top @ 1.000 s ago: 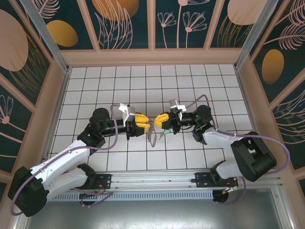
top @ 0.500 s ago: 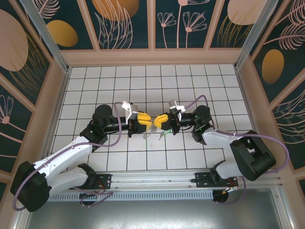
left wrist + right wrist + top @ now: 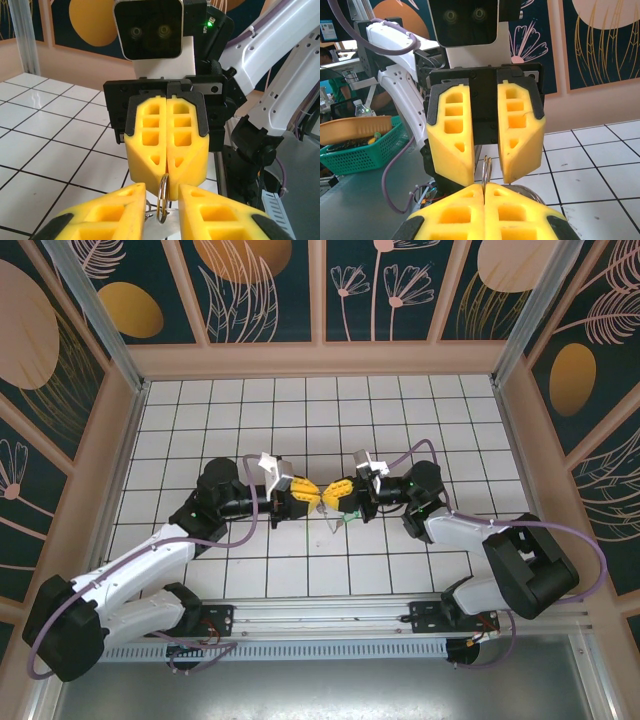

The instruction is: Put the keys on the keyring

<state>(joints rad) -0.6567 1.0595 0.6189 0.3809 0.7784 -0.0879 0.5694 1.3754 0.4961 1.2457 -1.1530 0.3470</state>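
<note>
Landmark: the ring (image 3: 162, 197), a thin silvery wire loop seen edge-on in both wrist views, held above the tiled table (image 3: 200, 410) at the middle of the work area.
Right gripper (image 3: 167, 186): pressed together on the ring's far edge; its yellow pads meet with no gap and the loop stands up out of the seam.
Left gripper (image 3: 487, 181): fingers apart, one on each side of the ring, close to it but not yet touching as far as the wrist views show.
Keys: small silvery-grey pieces hanging just below the ring, between the two grippers; whether they already sit on the wire I cannot tell, as the overhead view is too small.
Step in hand: judged to be the left gripper taking a second hold on the ring, so the two can work it open or steady it for threading.
Doing it well: keep the ring centred between the left fingers, close slowly and squarely across the wire, and keep the right hold firm so the loop does not twist.
Risk: an off-centre pinch could flip the thin ring sideways or pull it from the right gripper.
</note>
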